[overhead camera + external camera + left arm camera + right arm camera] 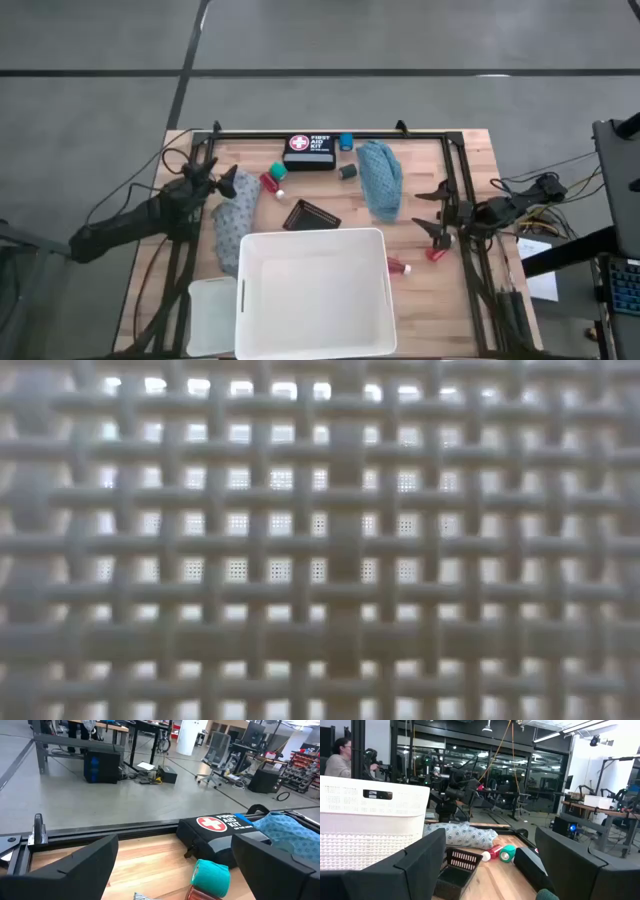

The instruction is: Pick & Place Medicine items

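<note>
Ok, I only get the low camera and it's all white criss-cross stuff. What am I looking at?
Observer: That is the wall of the big white tub. In the high view it sits at the table's near edge, right in front of your camera.
Operator: So where are the arms?
Observer: The left gripper is open, at the far end of the grey patterned cloth.
Operator: And the other one?
Observer: The right gripper is open too, on the table's right side. The teal cloth lies between it and the first aid kit.
</note>
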